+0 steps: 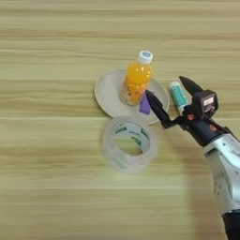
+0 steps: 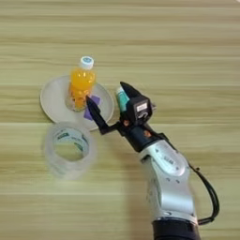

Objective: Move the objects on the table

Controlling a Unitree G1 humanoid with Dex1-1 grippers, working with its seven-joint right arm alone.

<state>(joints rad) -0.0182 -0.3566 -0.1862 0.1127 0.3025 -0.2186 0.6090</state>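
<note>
Tape roll (image 1: pixel 128 143), large and clear, lies flat on the worktop (image 1: pixel 47 197) at the left, its far edge touching or just overlapping the near rim of the round beige plate (image 1: pixel 105 91). On that plate stands the orange-juice bottle (image 1: pixel 136 79), upright, with the small purple block (image 1: pixel 145 105) just beside its base. Right of the plate lies the green-white glue stick (image 1: pixel 178 95).

The right gripper (image 1: pixel 171 101) hovers here with its jaws wide apart, one black finger (image 1: pixel 157 108) reaching over the plate's rim by the purple block, the other above the glue stick.

Risks, as I judge them: a sweep leftward could tip the tall bottle; closing now could catch the plate's rim and drag everything; a poor pinch could send the round glue stick rolling.
</note>
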